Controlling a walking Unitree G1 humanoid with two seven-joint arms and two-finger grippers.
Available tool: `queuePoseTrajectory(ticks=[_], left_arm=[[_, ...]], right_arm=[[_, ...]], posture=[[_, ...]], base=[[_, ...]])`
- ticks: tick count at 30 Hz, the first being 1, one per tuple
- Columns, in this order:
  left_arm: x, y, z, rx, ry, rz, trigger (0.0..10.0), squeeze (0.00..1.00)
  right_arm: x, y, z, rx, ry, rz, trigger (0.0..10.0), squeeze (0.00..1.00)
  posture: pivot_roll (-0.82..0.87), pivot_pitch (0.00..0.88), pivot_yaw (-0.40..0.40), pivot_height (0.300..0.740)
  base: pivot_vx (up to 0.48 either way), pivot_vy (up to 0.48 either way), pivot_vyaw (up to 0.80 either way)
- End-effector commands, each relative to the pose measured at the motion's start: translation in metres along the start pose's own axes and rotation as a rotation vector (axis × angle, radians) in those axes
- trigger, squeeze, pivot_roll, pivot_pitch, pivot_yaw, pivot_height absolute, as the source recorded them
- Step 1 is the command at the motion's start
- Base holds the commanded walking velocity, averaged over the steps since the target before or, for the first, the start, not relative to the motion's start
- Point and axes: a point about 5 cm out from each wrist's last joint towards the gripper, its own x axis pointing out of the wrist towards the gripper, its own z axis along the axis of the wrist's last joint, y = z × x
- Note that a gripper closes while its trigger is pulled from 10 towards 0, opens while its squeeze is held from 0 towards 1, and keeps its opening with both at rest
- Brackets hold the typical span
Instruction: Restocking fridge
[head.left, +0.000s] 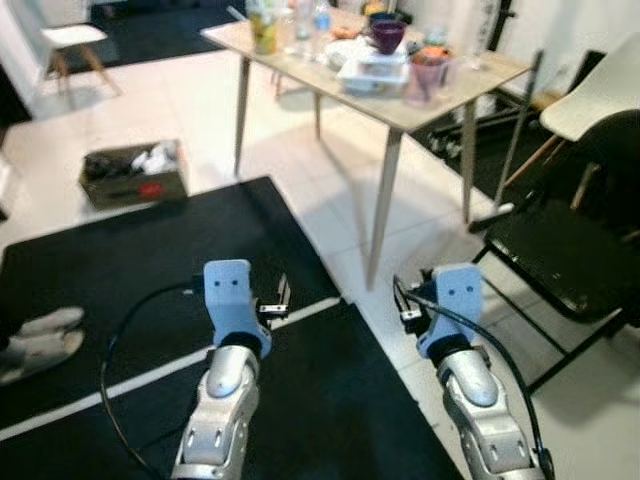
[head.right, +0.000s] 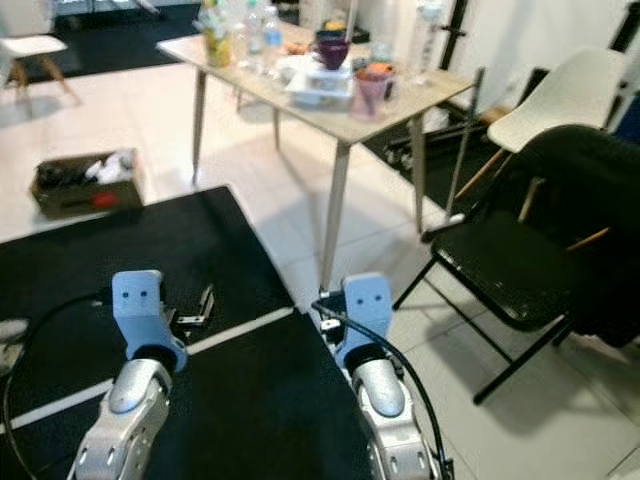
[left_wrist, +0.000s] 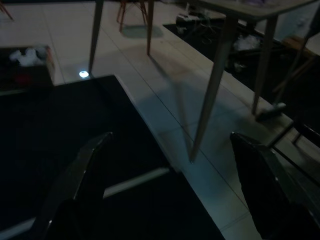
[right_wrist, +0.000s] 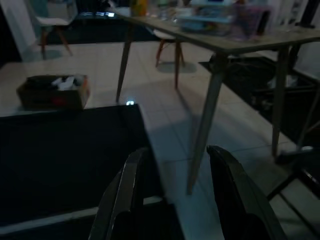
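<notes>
A light wooden table (head.left: 480, 75) stands ahead on thin legs. On it are clear bottles (head.left: 300, 25), a yellowish jar (head.left: 263, 30), a purple bowl (head.left: 387, 35) on stacked white containers (head.left: 372, 68), and a pink cup (head.left: 425, 72). My left gripper (head.left: 278, 300) is raised over the black mat, well short of the table; its fingers (left_wrist: 87, 165) are spread wide with nothing between them. My right gripper (head.left: 405, 300) hovers near the mat's edge, open with a narrower gap, its fingers (right_wrist: 227, 175) empty.
A black mat (head.left: 150, 260) with a white stripe covers the floor below my arms. A cardboard box (head.left: 133, 172) of odds and ends sits beyond it. To the right are a black folding chair (head.left: 570, 250) and a white chair (head.left: 590, 100). Pale slippers (head.left: 40, 340) lie at far left.
</notes>
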Motion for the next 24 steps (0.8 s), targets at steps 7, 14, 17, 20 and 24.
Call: queuePoseTrajectory(ticks=[7, 14, 17, 20, 24], left_arm=[[-0.0015, -0.0016, -0.0012, 0.009, -0.003, 0.0, 10.0, 0.0], [-0.0032, -0.0024, -0.0024, 0.02, -0.004, -0.003, 10.0, 0.0], [-0.0037, -0.0024, -0.003, 0.021, -0.002, -0.003, 10.0, 0.0], [-0.0042, -0.0027, -0.0035, 0.022, -0.001, -0.003, 10.0, 0.0], [-0.0048, -0.0027, -0.0043, 0.023, 0.001, -0.003, 10.0, 0.0]], right_arm=[[-0.0014, -0.0019, 0.0, 0.008, 0.004, -0.008, 10.0, 0.0], [-0.0018, -0.0004, -0.0005, 0.013, 0.006, 0.001, 10.0, 0.0], [-0.0017, 0.0002, -0.0004, 0.013, 0.006, 0.006, 10.0, 0.0], [-0.0016, 0.001, -0.0004, 0.01, 0.006, 0.014, 10.0, 0.0], [-0.0017, 0.0037, -0.0005, 0.003, 0.006, 0.03, 10.0, 0.0]], posture=[[-0.12, 0.11, 0.01, 0.74], [-0.12, 0.112, 0.009, 0.74], [-0.12, 0.113, 0.009, 0.74], [-0.12, 0.113, 0.009, 0.74], [-0.12, 0.112, 0.009, 0.74]], base=[[0.408, 0.0, 0.0], [0.393, 0.0, 0.0], [0.387, 0.0, 0.0], [0.384, 0.0, 0.0], [0.379, 0.0, 0.0]])
